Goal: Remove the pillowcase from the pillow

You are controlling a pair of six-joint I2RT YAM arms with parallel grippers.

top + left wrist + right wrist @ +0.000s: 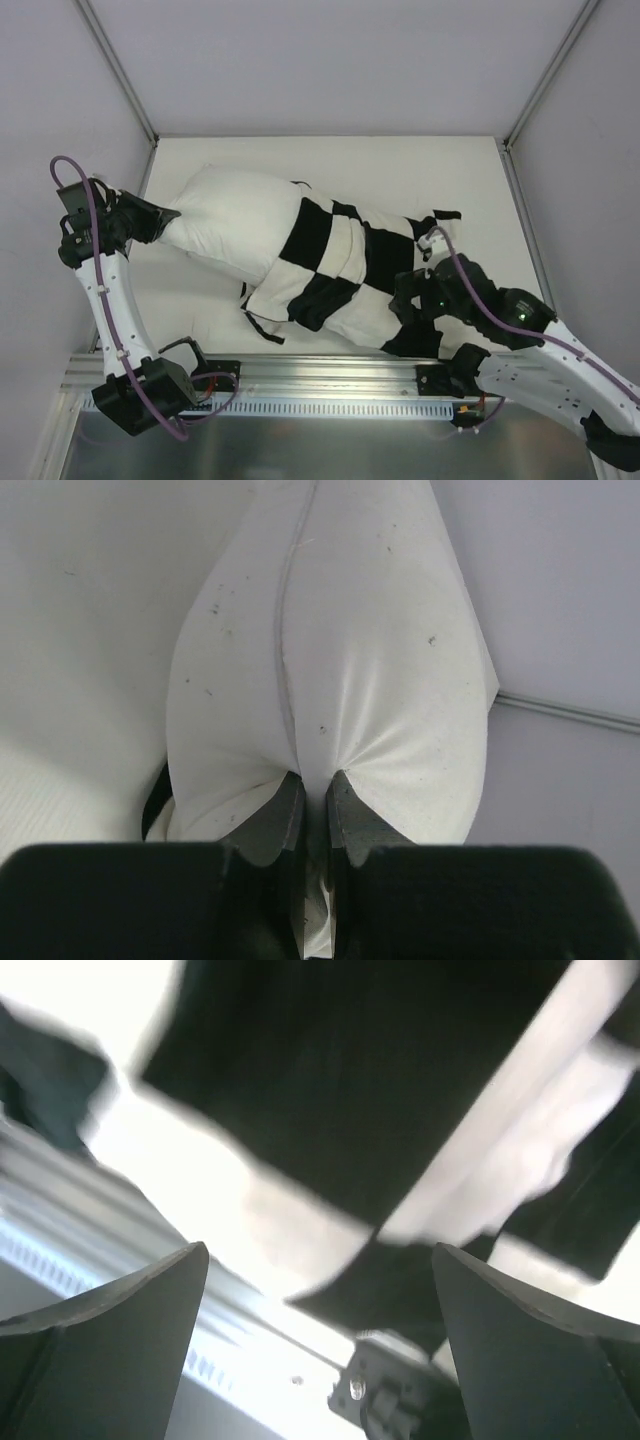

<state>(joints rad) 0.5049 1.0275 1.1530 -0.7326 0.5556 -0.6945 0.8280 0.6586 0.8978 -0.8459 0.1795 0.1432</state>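
The plain white pillow [232, 215] lies across the table, its left half bare. The black and cream checkered pillowcase [340, 265] still covers its right half and lies crumpled toward the front right. At the far left my left gripper [165, 215] is shut on the pillow's corner; the left wrist view shows white pillow fabric [330, 660] pinched between the fingers [272, 820]. My right gripper [410, 295] hovers over the pillowcase's right end, jaws wide open with nothing between them. The right wrist view, blurred, shows the checkered pillowcase [360, 1090] beyond the open fingers [130, 1310].
A metal rail [330, 385] runs along the table's near edge, with a black bracket [400, 1395] on it below the right gripper. White walls and frame posts [118, 70] enclose the table on the left, back and right.
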